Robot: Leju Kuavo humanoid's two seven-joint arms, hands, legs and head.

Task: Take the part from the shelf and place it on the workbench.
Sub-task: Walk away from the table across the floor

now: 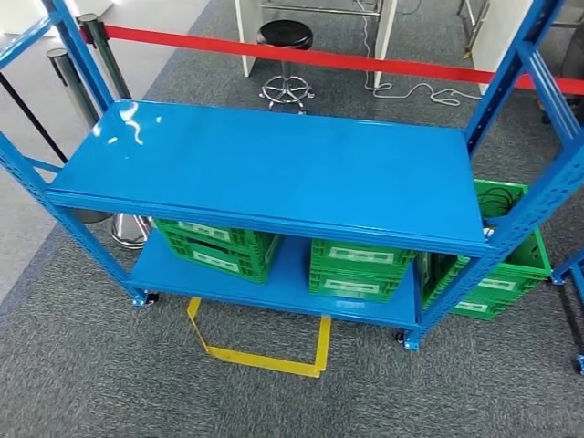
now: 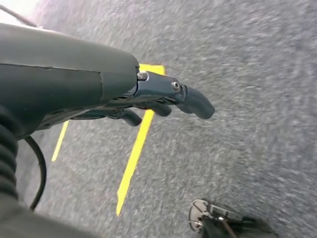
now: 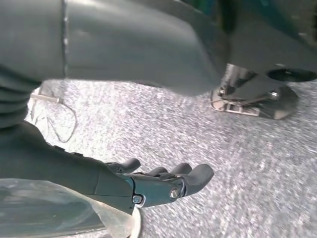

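Locate the shelf [image 1: 276, 164] first: it stands straight ahead, its long front edge facing you, just beyond the yellow floor marking [image 1: 258, 358]. That marking probably fixes the standing position, so the boards fall within arm reach.

You cannot yet identify the part. Three groups of green crates [image 1: 217, 246] are the likeliest containers. Two stacks sit on the lower board [image 1: 289, 287], one toward its left end and one [image 1: 358, 269] near the middle. The third [image 1: 506, 265] stands at the right end, past the right-hand posts, with something dark and cable-like inside.

Check the hands:
- The left hand [image 2: 164, 96] hangs over the carpet above the marking. Its fingers are loosely extended and apart, grasping nothing.
- The right hand [image 3: 160, 181] also hangs over the carpet, with its fingers stretched out and slightly bent. A translucent film-like wrapping [image 3: 48, 210] lies against it. You cannot tell whether the hand holds this, or whether it encloses the part.

Both arms appear lowered for walking, not reaching. Judge the task as at its approach stage, unless the wrapping proves to be the part.
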